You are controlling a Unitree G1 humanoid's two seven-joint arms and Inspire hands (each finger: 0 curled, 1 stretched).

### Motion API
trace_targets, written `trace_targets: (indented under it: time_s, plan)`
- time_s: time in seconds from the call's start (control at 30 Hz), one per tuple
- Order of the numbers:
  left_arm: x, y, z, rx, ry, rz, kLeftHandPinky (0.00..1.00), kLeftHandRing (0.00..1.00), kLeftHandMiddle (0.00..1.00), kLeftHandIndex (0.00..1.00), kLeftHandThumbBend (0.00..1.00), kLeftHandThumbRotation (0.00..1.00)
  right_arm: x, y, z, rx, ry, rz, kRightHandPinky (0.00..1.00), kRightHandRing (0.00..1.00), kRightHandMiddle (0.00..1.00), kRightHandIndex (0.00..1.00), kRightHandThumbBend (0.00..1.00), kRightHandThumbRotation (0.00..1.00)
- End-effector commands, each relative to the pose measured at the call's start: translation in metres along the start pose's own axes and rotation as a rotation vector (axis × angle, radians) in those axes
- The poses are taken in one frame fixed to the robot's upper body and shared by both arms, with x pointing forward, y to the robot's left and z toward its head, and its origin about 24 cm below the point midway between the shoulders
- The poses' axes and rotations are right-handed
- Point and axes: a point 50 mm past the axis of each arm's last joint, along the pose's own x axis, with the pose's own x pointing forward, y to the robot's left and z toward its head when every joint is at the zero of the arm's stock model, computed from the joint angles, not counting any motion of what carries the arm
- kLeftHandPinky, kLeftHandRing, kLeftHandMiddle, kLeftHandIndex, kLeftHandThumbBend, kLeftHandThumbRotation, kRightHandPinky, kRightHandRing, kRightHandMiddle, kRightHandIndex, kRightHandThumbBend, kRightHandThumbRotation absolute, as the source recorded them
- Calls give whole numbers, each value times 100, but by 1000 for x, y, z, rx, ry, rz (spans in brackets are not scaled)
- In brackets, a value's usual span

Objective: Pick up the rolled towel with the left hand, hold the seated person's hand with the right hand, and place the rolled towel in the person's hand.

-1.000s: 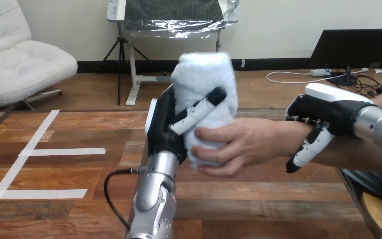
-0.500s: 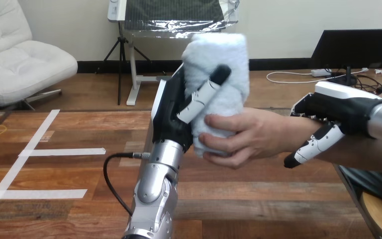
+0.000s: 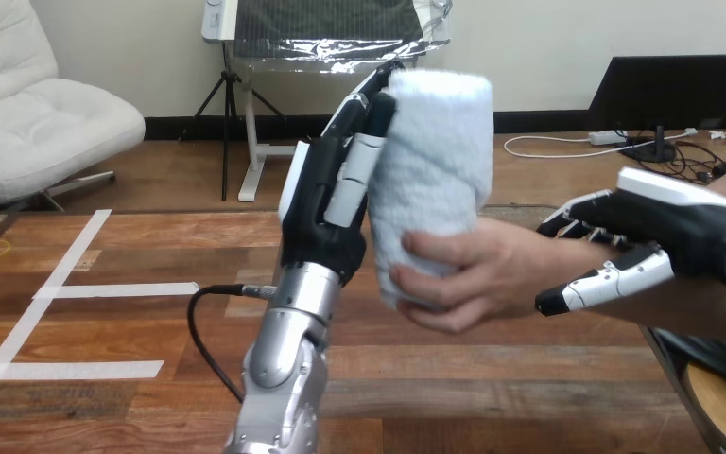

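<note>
Judged soft and light, best taken round its middle, the rolled towel (image 3: 435,142) is gripped low by the person's hand (image 3: 480,276), the left hand (image 3: 326,213) laid straight-fingered against its left side.

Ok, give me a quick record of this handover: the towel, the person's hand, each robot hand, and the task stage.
rolled towel: upright, raised
person's hand: fingers curled round the towel's lower part
left hand: open, fingers straight, lying against the towel's left side
right hand: at the person's wrist; not gripping
task stage: towel is in the person's hand; left hand not yet clear of it
</note>
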Motion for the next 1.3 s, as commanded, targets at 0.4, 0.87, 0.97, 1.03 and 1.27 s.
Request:
trace_targets:
  time_s: [0.4, 0.87, 0.97, 1.03, 1.27]
  plan:
    - [-16, 12, 8, -43, -23, 42, 93, 89, 87, 80, 71, 96, -15, 12, -7, 84, -77, -87, 69, 83, 88, 91, 100, 80]
    - [-33, 12, 14, 20, -28, 34, 89, 86, 85, 77, 69, 96, -23, 22, -10, 139, -148, -272, 72, 84, 88, 90, 100, 99]
    - [-36, 12, 16, 26, -33, 35, 90, 86, 85, 77, 69, 97, -24, 25, -9, 154, -167, -321, 72, 84, 87, 90, 100, 99]
    - [-38, 12, 18, 26, -37, 33, 92, 86, 85, 77, 68, 97, -25, 27, -10, 186, -168, -349, 72, 84, 87, 89, 100, 100]
    - [-47, 13, 23, 29, -44, 34, 96, 86, 84, 77, 68, 98, -26, 38, -10, 304, -212, -448, 76, 86, 88, 89, 98, 100]
